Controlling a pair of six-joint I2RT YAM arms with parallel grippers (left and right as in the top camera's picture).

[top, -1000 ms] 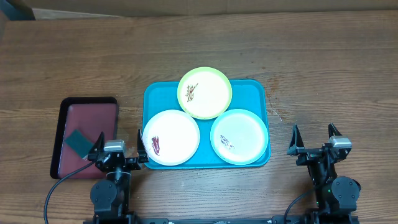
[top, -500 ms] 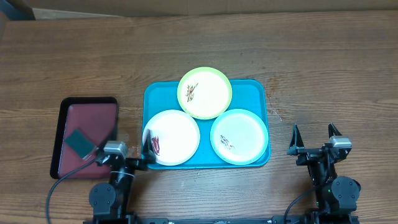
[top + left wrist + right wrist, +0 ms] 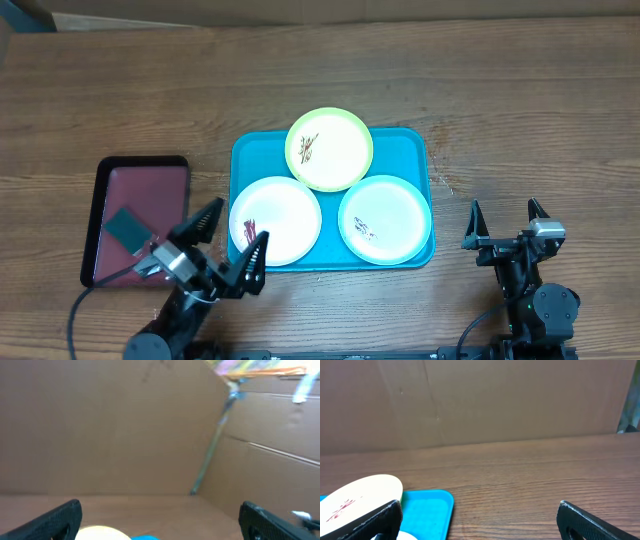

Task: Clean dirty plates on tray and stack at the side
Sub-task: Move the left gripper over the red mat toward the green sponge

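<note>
Overhead: left end effector (image 3: 242, 220) swung toward tray (image 3: 252, 152); plates (image 3: 385, 215) seemingly unmoved

The tray (image 3: 408, 152) is bright teal-blue. Of the 3 plates, the yellow-green plate (image 3: 340, 150) carries dark olive-brown streaks, the white plate (image 3: 285, 215) a reddish smear, and the pale mint plate (image 3: 390, 210) small dark marks. The smaller tray (image 3: 140, 190) is dark red with a black rim, its pad (image 3: 126, 228) dark grey-green. The table (image 3: 500, 100) is brown wood grain.
</note>
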